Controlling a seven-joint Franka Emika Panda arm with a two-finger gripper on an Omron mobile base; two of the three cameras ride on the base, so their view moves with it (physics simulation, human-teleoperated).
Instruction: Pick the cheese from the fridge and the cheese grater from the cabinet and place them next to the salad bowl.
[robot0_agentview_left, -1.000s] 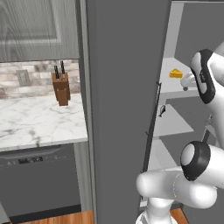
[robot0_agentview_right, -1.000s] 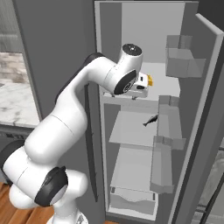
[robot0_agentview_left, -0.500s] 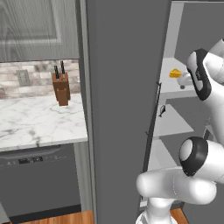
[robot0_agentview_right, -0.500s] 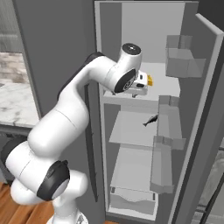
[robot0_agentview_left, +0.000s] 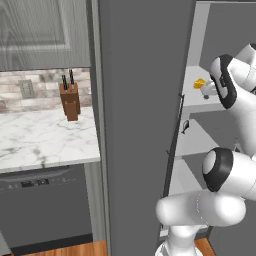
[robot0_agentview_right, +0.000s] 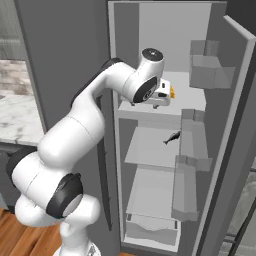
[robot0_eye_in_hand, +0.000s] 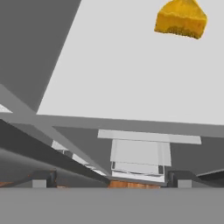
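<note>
Closer now, wide-open empty hand (robot0_agentview_right: 162, 98) nears cheese (robot0_eye_in_hand: 180, 19) — on fridge (robot0_agentview_right: 165, 50) shelf.

Yellow-orange cheese (robot0_eye_in_hand: 181, 18), pale grey fridge (robot0_agentview_right: 192, 95) shelf, white-grey marble counter (robot0_agentview_left: 40, 137).

A home kitchen — rendered, not filmed. A tall dark grey fridge (robot0_agentview_right: 227, 125) stands open, with pale grey inner shelves (robot0_agentview_right: 150, 145), door bins (robot0_agentview_right: 207, 72) and a drawer at the bottom, and a wedge of cheese (robot0_eye_in_hand: 180, 18) lies on an upper shelf. Beside it runs a white marble counter (robot0_agentview_left: 42, 137) carrying a wooden knife block (robot0_agentview_left: 70, 100), backed by a pale brick-patterned wall with a socket (robot0_agentview_left: 26, 89). A grey wood-grain wall cabinet (robot0_agentview_left: 42, 32) hangs above — a dark dishwasher front (robot0_agentview_left: 45, 207) sits under the counter, over a wooden floor (robot0_agentview_right: 20, 235).
</note>
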